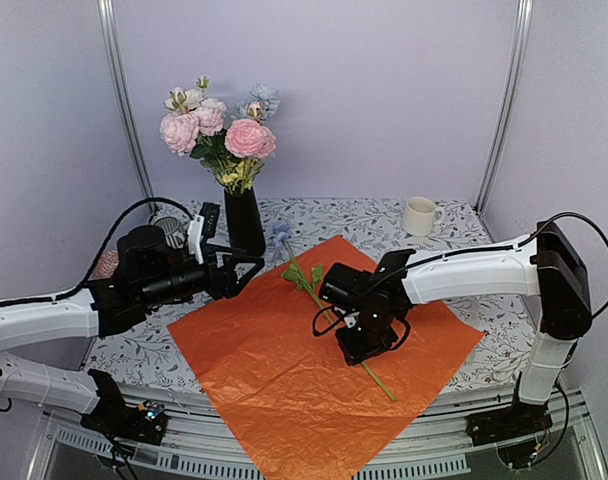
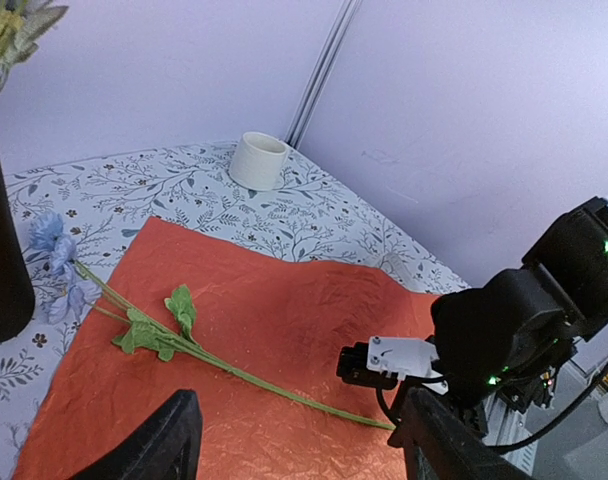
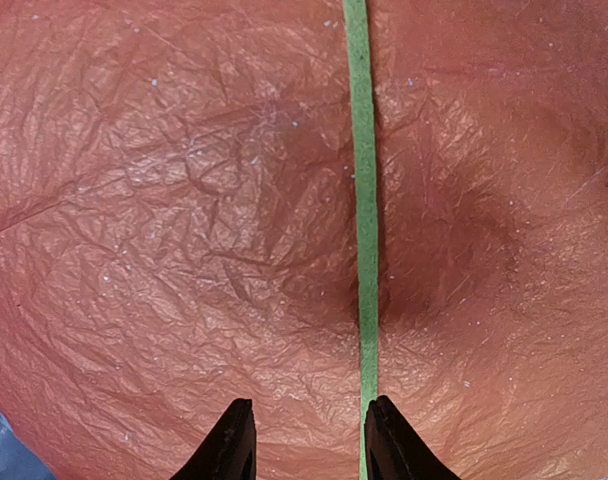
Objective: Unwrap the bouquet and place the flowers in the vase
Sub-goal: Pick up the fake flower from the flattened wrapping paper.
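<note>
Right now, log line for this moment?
vase: holds flowers | blue flower: on orange sheet | right gripper: open over stem | left gripper: open

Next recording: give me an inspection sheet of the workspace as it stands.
Surface: leaf-patterned tablecloth, crinkled orange paper sheet spread on it.
Job's things: tall black vase holds pink and white flowers; one blue green-stemmed flower lies on the sheet.
Clutter: white mug at the back.
Grippers: left gripper open, empty, near the vase; right gripper open over the stem.
Cables: black cable loops along each arm.
Surroundings: lilac walls, metal poles.
</note>
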`<control>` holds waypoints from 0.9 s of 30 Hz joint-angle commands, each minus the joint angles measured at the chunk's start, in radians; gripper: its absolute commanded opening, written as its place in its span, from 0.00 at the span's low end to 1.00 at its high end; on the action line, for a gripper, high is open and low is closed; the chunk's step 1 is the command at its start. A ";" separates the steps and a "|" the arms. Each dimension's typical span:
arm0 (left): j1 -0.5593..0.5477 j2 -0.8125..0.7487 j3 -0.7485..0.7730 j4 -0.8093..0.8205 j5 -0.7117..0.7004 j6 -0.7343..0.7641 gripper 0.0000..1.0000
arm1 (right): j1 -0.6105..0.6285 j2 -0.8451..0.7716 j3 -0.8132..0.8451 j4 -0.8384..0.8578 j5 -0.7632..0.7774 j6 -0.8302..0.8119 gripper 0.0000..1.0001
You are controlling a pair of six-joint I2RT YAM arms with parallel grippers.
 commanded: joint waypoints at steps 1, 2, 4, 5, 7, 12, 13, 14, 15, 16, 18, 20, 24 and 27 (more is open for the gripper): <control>0.013 -0.034 -0.027 -0.011 -0.009 0.027 0.70 | -0.015 0.046 0.017 -0.004 -0.024 -0.014 0.40; 0.015 -0.039 -0.032 -0.010 -0.009 0.028 0.70 | -0.020 0.051 0.013 0.001 -0.027 -0.017 0.40; 0.019 -0.046 -0.039 -0.008 -0.012 0.031 0.71 | -0.031 0.058 0.005 0.011 -0.035 -0.020 0.40; 0.022 -0.048 -0.042 -0.007 -0.011 0.031 0.71 | -0.035 0.063 0.000 0.017 -0.040 -0.020 0.40; 0.026 -0.048 -0.048 -0.002 -0.007 0.031 0.71 | -0.044 0.076 -0.008 0.028 -0.048 -0.029 0.40; 0.032 -0.045 -0.050 0.001 -0.002 0.033 0.71 | -0.053 0.122 -0.006 0.046 -0.064 -0.049 0.39; 0.034 -0.043 -0.051 0.002 -0.001 0.033 0.71 | -0.056 0.129 -0.007 0.048 -0.060 -0.051 0.39; 0.036 -0.043 -0.052 0.004 0.000 0.032 0.71 | -0.062 0.132 -0.010 0.049 -0.055 -0.050 0.39; 0.036 -0.042 -0.052 0.004 0.002 0.031 0.71 | -0.066 0.136 -0.012 0.051 -0.053 -0.050 0.38; 0.037 -0.041 -0.051 0.005 0.004 0.032 0.71 | -0.070 0.139 -0.019 0.057 -0.053 -0.049 0.38; 0.038 -0.040 -0.051 0.005 0.006 0.031 0.71 | -0.077 0.144 -0.028 0.064 -0.052 -0.048 0.38; 0.040 -0.039 -0.053 0.006 0.006 0.027 0.71 | -0.077 0.154 -0.034 0.069 -0.051 -0.047 0.37; 0.041 -0.038 -0.050 0.008 0.011 0.025 0.71 | -0.077 0.162 -0.042 0.080 -0.048 -0.048 0.29; 0.042 -0.039 -0.053 0.002 0.007 0.025 0.71 | -0.077 0.142 -0.041 0.083 -0.025 -0.044 0.11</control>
